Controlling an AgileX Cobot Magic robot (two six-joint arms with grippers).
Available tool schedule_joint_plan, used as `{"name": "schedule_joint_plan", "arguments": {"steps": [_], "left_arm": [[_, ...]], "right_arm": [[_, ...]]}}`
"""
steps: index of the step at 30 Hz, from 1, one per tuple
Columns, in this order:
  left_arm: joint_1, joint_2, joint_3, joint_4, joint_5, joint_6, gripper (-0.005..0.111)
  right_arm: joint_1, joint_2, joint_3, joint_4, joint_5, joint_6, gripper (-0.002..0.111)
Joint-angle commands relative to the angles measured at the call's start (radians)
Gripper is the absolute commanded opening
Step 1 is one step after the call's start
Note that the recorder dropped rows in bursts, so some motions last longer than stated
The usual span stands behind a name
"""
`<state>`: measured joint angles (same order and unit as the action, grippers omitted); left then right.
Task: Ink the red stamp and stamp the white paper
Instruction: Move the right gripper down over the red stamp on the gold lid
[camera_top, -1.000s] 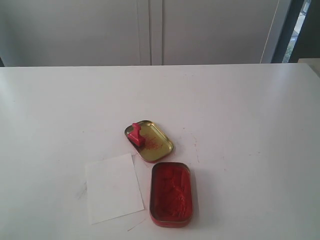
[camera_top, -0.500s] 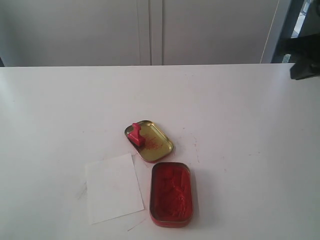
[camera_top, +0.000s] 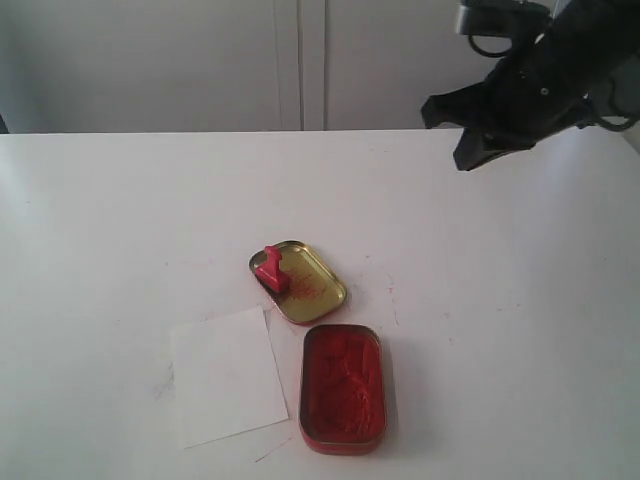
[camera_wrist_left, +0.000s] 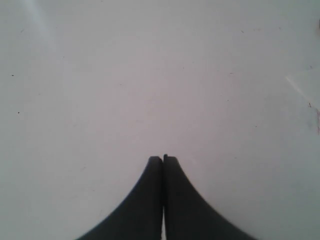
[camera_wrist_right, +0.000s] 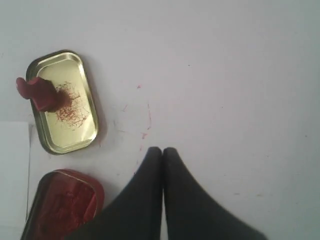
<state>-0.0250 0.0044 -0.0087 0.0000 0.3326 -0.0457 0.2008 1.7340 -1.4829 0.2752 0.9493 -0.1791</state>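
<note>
The red stamp stands on the far-left end of a gold tin lid at mid-table. The white paper lies flat in front of it, to the left of the open red ink tin. My right gripper hangs high at the back right, far from the stamp, shut and empty. My left gripper is shut over bare white table and does not show in the exterior view.
The white tabletop runs back to a pale cabinet wall. Faint red ink marks dot the table right of the lid. The right arm's dark body fills the top right corner.
The right arm has swung in from the top right edge and moved left over the table's back. The stamp, tins and paper have not moved.
</note>
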Motion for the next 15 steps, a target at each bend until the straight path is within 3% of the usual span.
{"name": "schedule_joint_plan", "arguments": {"steps": [1,15], "left_arm": [[0.002,-0.004,0.009,0.0,0.004,-0.003,0.0],[0.002,-0.004,0.009,0.0,0.004,-0.003,0.0]], "right_arm": [[0.051,0.079,-0.104,-0.012,0.058,-0.018,0.0],[0.193,0.293,-0.403,-0.049,0.195,-0.02,0.0]]}}
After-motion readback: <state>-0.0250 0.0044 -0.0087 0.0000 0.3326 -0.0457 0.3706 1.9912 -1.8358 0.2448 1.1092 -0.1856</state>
